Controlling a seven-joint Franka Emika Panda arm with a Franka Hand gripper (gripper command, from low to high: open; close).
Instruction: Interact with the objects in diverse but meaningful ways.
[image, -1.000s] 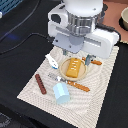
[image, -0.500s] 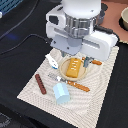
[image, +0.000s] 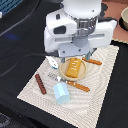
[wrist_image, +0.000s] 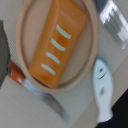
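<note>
While the arm still hangs over the ridged orange-yellow block (image: 74, 68) in its shallow dish (image: 63, 75), the block lies untouched; the fingers are spread wide open. A grasp looks imminent.

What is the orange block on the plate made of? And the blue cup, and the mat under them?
The orange block looks like smooth, matte plastic with pale raised stripes, likely a toy. The round plate under it seems tan plastic or wood; too blurry to tell. The light blue cup looks like hard plastic with flat facets. The mat looks like woven cloth with fine stripes.
</note>
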